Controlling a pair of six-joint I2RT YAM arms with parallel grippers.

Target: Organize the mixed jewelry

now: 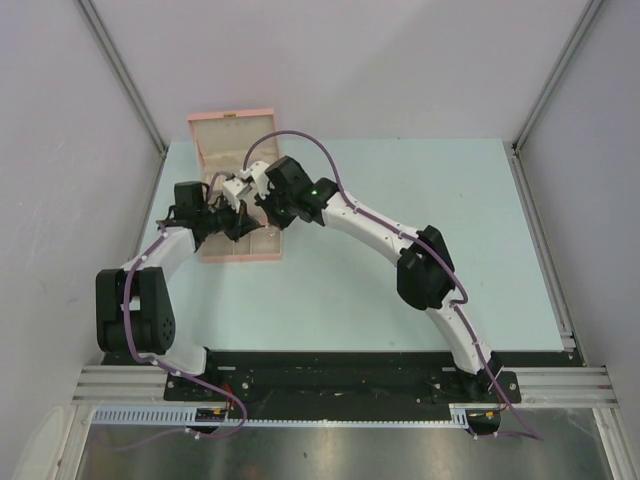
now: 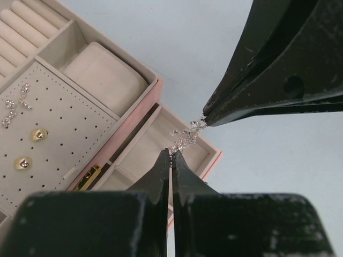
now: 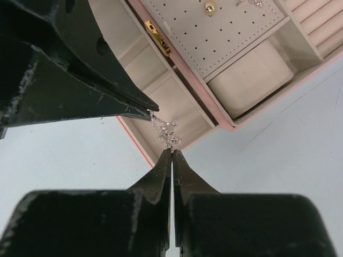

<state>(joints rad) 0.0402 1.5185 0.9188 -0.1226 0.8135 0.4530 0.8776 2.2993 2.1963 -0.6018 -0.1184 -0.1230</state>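
Observation:
A tangled silvery cluster of the mixed jewelry [image 2: 186, 137] hangs in the air between my two grippers, over the pulled-out drawer [image 2: 144, 152] of the pink jewelry box [image 1: 240, 247]. My left gripper [image 2: 171, 153] is shut on one end of the cluster. The right gripper [image 3: 172, 152] is shut on the other end [image 3: 168, 134]. The two tips stand a short way apart. More small silvery pieces [image 2: 10, 111] and two gold studs [image 2: 38, 134] sit on the perforated earring panel [image 2: 64, 123].
The box's lid [image 1: 232, 135] stands open at the back of the table. Inside are ring rolls [image 2: 21, 24], a cream cushion [image 2: 104, 75] and a gold latch [image 2: 88, 176]. Pale blue tabletop [image 1: 444, 221] spreads to the right.

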